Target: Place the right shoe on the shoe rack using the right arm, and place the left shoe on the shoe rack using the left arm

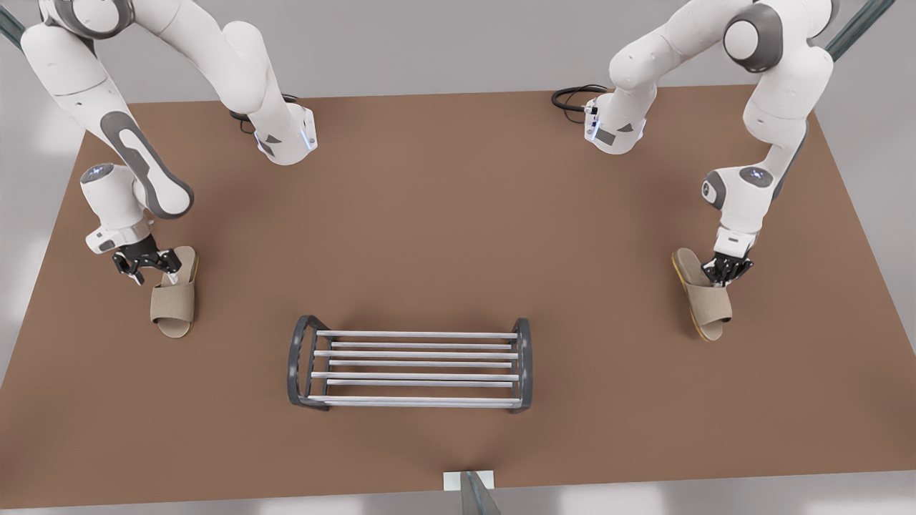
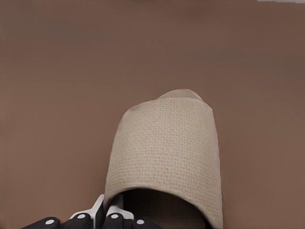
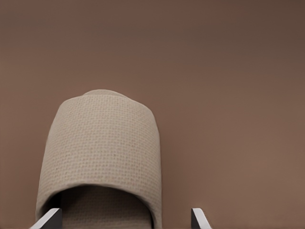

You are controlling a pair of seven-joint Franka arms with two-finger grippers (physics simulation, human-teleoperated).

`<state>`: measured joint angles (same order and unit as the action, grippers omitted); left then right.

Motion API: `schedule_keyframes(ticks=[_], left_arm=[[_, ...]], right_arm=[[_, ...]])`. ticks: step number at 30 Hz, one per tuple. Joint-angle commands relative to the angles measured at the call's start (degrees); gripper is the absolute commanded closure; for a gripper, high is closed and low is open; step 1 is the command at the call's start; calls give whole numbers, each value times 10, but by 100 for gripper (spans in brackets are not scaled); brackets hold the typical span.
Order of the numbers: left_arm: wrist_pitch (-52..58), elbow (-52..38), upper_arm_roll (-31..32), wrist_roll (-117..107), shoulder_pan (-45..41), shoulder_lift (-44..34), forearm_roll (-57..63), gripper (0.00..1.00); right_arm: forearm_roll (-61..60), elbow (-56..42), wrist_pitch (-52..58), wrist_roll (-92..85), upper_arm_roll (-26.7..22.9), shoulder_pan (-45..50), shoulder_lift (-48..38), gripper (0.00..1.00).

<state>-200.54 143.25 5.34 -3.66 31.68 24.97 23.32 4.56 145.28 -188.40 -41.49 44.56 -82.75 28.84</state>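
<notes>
- My right end effector (image 1: 147, 267) is at the middle left of the front view, low over the brown desk (image 1: 444, 214), at the heel end of the right shoe (image 1: 174, 300).
- Its fingers are spread. In the right wrist view the two pale fingertips (image 3: 47, 220) stand wide apart on either side of the heel opening, with the right shoe (image 3: 102, 152) nearer one fingertip than the other. I am not gripping the shoe.
- The right shoe lies flat on the desk, sole down. Its open toe points toward the bottom of the front view.
- My left end effector (image 1: 725, 274) is at the middle right of the front view, down on the left shoe (image 1: 705, 300) at the rim of its strap.
- Its fingers are pressed close together. In the left wrist view the fingertips (image 2: 99, 209) sit just beside each other at one side of the strap's rim on the left shoe (image 2: 167, 152), and they seem to pinch that rim.
- The left shoe also rests on the desk. It is turned at a slant, with its toe toward the lower right of the front view.
- The shoe rack (image 1: 298, 365) stands in the lower middle of the front view. It is between the two shoes and well apart from both, and its silver rods are bare.
</notes>
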Motion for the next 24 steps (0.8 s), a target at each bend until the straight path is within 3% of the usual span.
schedule_keyframes(ticks=[1,3,6,9,14,20,24], left_arm=[[2,0,2,-19,4,-5,-2,79],[1,0,3,-20,7,-4,-1,79],[6,-10,71,-158,1,-21,0,79],[183,-111,169,-259,0,-62,0,79],[421,-339,270,-279,-6,-50,0,79],[583,-475,274,-358,-215,-52,12,79],[703,-620,266,-485,-369,21,127,79]], right_arm=[[0,-6,0,-37,-1,1,9,0],[0,-7,0,-37,-1,3,17,0],[0,-12,-1,-37,-1,7,27,0],[0,-16,-1,-38,-5,9,29,0],[1,-32,0,-42,-9,11,38,0],[1,-44,0,-57,-18,11,46,0],[1,-45,0,-57,-18,11,49,0]])
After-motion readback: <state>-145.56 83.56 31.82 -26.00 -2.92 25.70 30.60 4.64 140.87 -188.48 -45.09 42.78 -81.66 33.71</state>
